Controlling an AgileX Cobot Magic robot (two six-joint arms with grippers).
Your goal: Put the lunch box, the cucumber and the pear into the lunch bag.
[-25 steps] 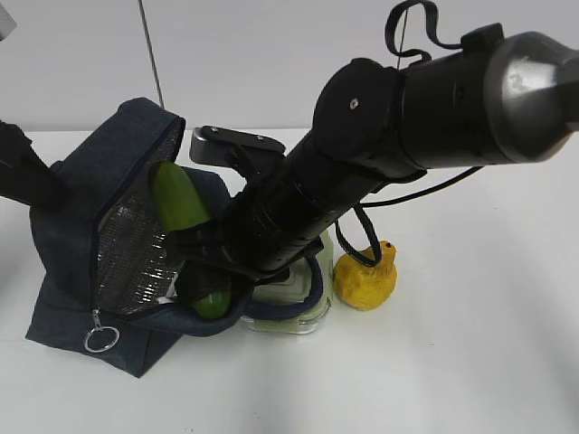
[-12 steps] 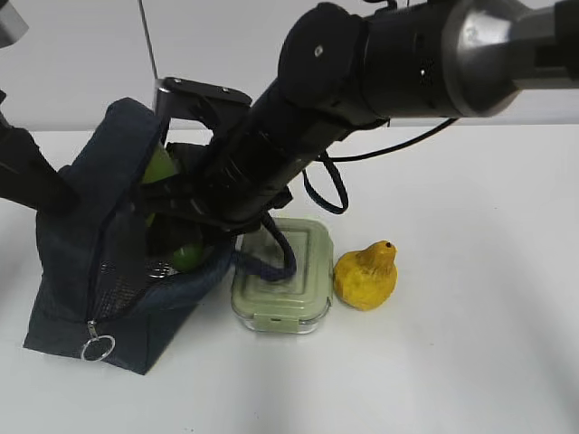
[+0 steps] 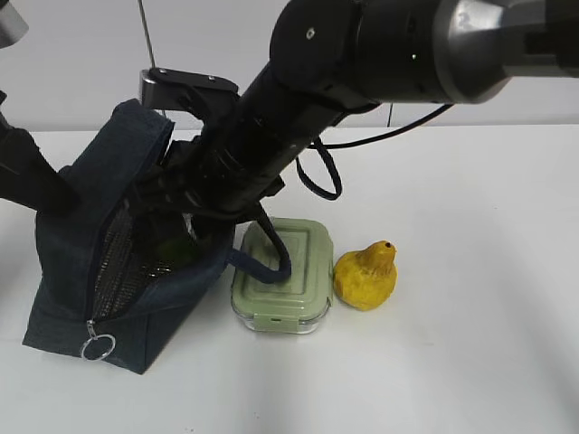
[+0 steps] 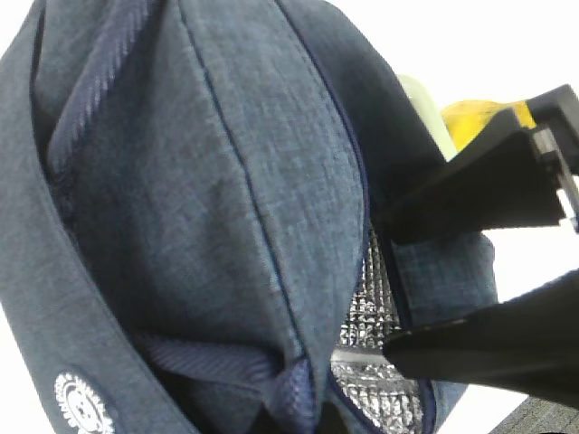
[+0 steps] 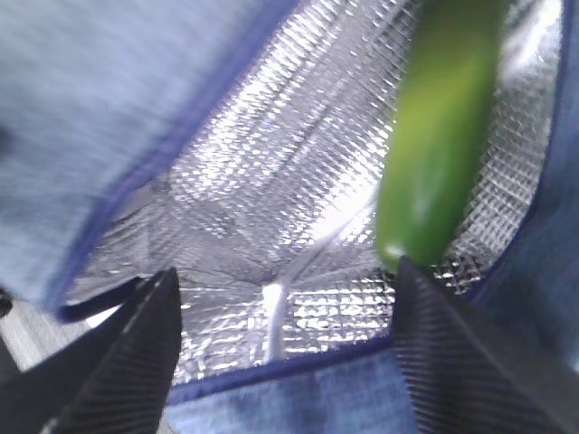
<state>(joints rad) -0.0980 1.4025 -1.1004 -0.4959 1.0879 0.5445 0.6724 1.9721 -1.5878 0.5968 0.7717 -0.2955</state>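
Note:
The navy lunch bag (image 3: pixel 72 271) stands at the left with its mouth open and foil lining (image 5: pixel 271 181) showing. My right gripper (image 5: pixel 285 325) is inside that mouth, open. The green cucumber (image 5: pixel 443 136) leans on the lining inside the bag, its lower end just above my right fingertip (image 5: pixel 452 353), with no squeeze on it. My left arm (image 3: pixel 27 172) is at the bag's back edge. Its fingers are hidden in bunched fabric (image 4: pixel 303 398), shut on the bag. The sage-lidded lunch box (image 3: pixel 280 276) and the yellow pear (image 3: pixel 366 276) sit on the table beside the bag.
The bag's loop handle (image 3: pixel 267 258) drapes over the lunch box lid. A metal ring pull (image 3: pixel 99 346) hangs at the bag's front corner. The right arm's black bulk (image 3: pixel 298 117) crosses above the bag and box. White tabletop (image 3: pixel 470 344) stretches right of the pear.
My right gripper carried the cucumber up and left into the bag's mouth, then spread its jaws. The cucumber now sits inside the bag, nearly hidden from the exterior view. The left arm held still.

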